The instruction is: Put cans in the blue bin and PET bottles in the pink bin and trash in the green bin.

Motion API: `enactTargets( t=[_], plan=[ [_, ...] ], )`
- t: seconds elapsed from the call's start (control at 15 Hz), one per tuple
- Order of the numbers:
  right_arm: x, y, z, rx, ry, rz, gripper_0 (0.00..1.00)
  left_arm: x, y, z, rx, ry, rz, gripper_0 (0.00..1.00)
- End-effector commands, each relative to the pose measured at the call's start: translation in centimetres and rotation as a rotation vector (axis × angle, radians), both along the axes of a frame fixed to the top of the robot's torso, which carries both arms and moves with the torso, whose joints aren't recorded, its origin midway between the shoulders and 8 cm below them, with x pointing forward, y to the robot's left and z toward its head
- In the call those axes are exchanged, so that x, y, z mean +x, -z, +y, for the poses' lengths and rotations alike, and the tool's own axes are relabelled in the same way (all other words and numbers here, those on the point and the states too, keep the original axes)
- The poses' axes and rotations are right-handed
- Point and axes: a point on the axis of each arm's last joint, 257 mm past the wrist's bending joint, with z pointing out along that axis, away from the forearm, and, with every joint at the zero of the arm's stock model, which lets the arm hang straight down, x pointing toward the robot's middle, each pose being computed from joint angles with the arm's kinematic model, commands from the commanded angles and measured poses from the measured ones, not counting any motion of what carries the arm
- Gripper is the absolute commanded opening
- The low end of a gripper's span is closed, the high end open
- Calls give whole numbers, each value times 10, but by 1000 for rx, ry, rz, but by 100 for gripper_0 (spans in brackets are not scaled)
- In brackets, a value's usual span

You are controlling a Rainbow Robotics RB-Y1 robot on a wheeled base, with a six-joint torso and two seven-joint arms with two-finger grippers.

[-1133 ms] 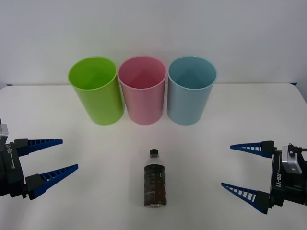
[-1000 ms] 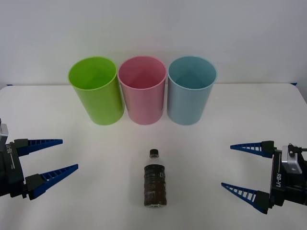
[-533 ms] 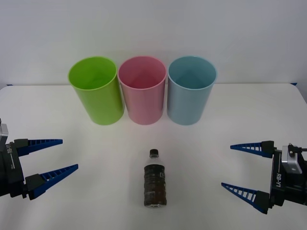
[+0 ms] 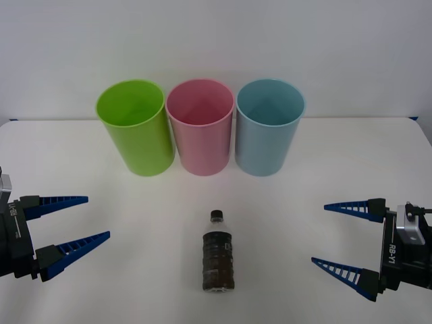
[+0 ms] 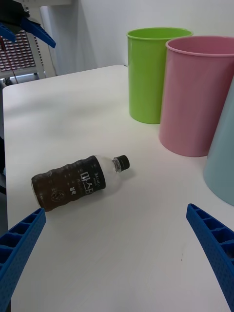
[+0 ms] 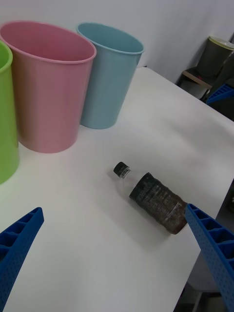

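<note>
A small PET bottle (image 4: 218,260) of dark brown drink lies on its side at the table's front centre, black cap toward the bins; it also lies in the right wrist view (image 5: 77,182) and the left wrist view (image 6: 152,198). At the back stand the green bin (image 4: 136,127), the pink bin (image 4: 200,126) and the blue bin (image 4: 268,127) in a row. My left gripper (image 4: 75,221) hangs open at the left, well apart from the bottle. On the right, my right gripper (image 4: 336,237) is open too, equally far from it. No cans or trash are in view.
The white table (image 4: 324,162) runs wide on both sides of the bottle. A white wall rises behind the bins. The three bins (image 5: 195,92) stand close together, almost touching. A dark container (image 6: 214,56) stands beyond the table's far edge in the left wrist view.
</note>
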Motion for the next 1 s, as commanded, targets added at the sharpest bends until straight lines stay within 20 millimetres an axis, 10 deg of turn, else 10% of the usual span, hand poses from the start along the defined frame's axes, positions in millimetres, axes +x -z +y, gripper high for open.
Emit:
enactTargets(
  t=[0.07,1.0],
  plan=[
    [0,0,0,0,0,0,100,0,0,0,0,0,0,100],
    [-4,-29,10,-2,53,201,100,0,0,0,0,0,0,100]
  ],
)
